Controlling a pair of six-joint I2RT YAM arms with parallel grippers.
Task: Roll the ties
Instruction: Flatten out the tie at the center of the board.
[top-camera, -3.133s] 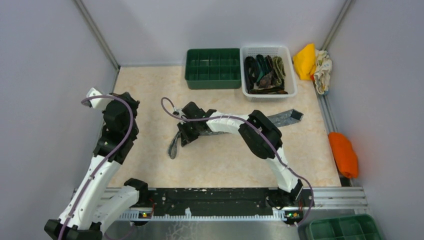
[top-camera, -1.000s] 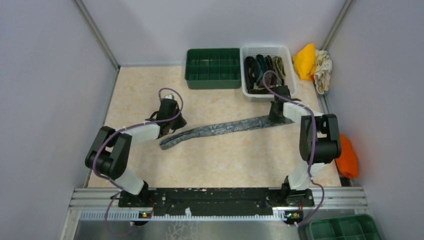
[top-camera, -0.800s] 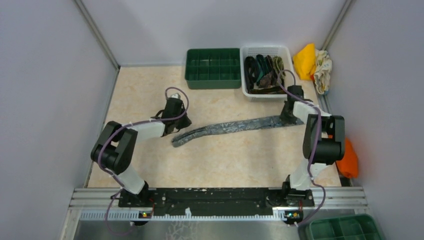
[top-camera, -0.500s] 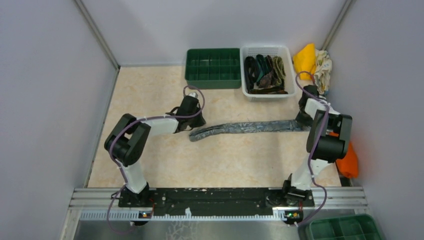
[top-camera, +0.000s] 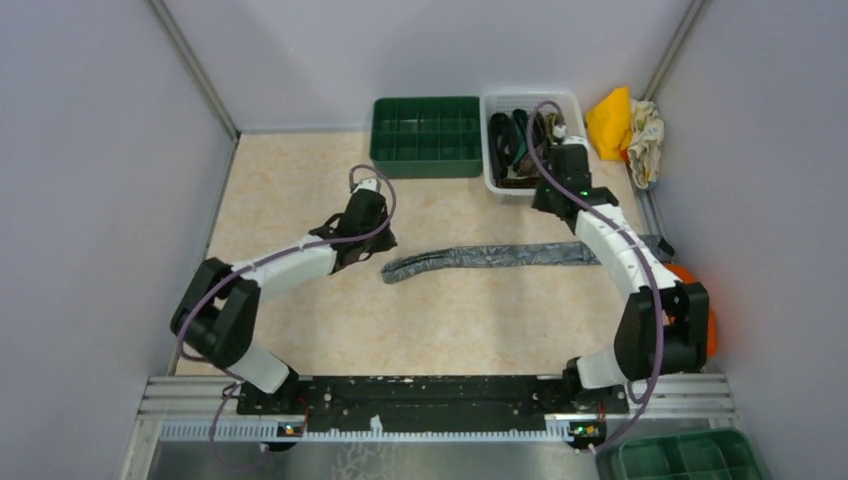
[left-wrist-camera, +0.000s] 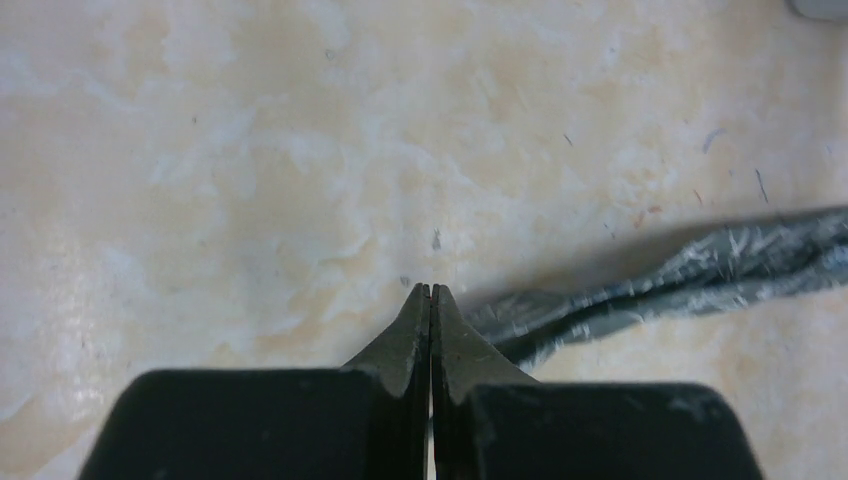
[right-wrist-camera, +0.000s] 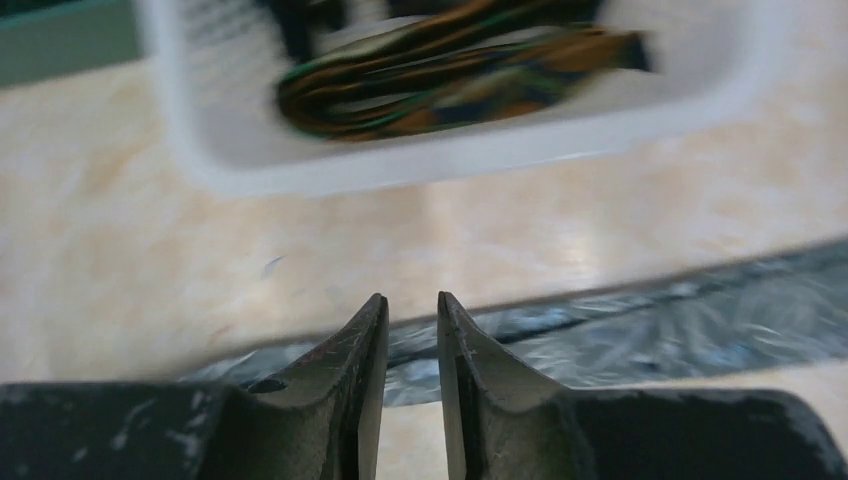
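A grey patterned tie (top-camera: 490, 256) lies flat and stretched across the table, narrow end at the left. It also shows in the left wrist view (left-wrist-camera: 660, 285) and the right wrist view (right-wrist-camera: 620, 335). My left gripper (top-camera: 383, 244) is shut and empty just left of the narrow end; its tips (left-wrist-camera: 431, 289) touch each other. My right gripper (top-camera: 553, 200) is slightly open and empty, raised above the tie's right part, near the basket; its tips (right-wrist-camera: 410, 302) hold nothing. Several more ties (top-camera: 528, 140) lie coiled in the white basket (top-camera: 580, 110), also in the right wrist view (right-wrist-camera: 450, 70).
A green compartment tray (top-camera: 425, 135) stands left of the basket at the back. Yellow (top-camera: 610, 120) and patterned (top-camera: 647, 130) cloths lie at the back right corner, an orange cloth (top-camera: 702, 310) at the right edge. Another green tray (top-camera: 690, 455) is at the near right.
The two grippers dragged the tie rightward and straight. The right gripper then let go of the wide end and rose back toward the basket. The left gripper drew slightly left off the narrow end.
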